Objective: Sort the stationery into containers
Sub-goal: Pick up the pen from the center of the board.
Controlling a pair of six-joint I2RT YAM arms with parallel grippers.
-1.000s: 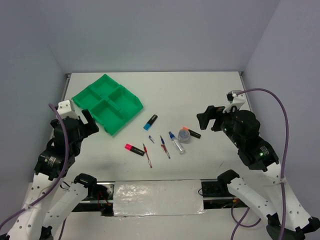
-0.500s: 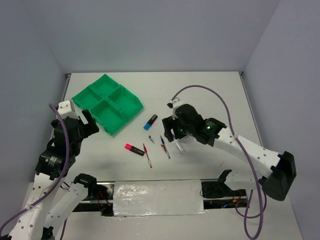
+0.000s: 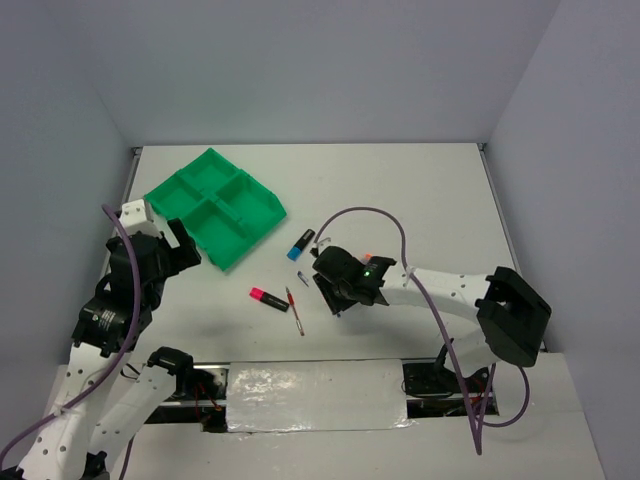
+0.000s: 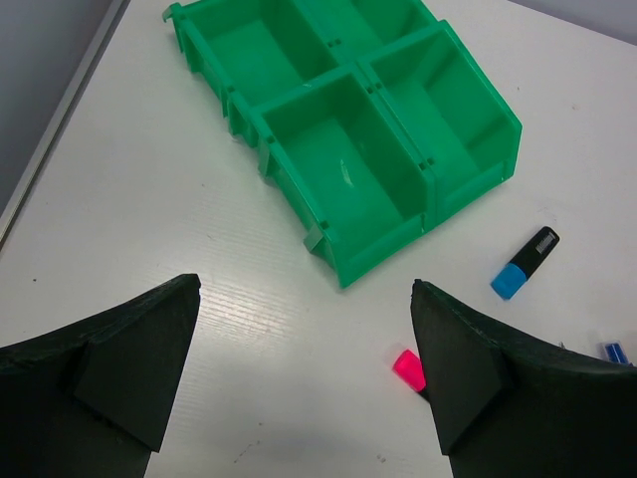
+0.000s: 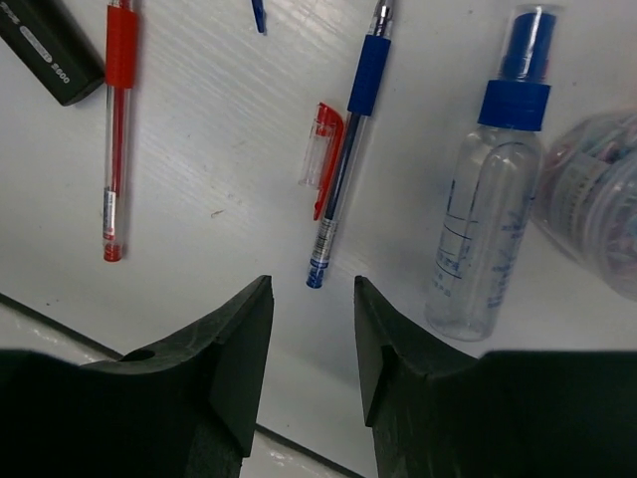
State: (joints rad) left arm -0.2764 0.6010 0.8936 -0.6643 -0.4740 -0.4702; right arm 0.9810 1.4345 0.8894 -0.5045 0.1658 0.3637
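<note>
- At the bottom of the right wrist view, the right fingers (image 5: 224,358) have narrowed to a half-shut gap and grasp nothing. The blue pen (image 5: 343,174) lies on the desk (image 5: 229,219), its tip just above them.
- That arm has swung in from the frame's right to the centre, so a pen pick-up looks imminent.
- Upper left in the top view, the green tray (image 3: 213,196) stays empty. The left fingers (image 4: 119,368) are spread wide.

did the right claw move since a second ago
Yes: the right claw swung left, much nearer the green tray, and now hangs over the blue pen.
</note>
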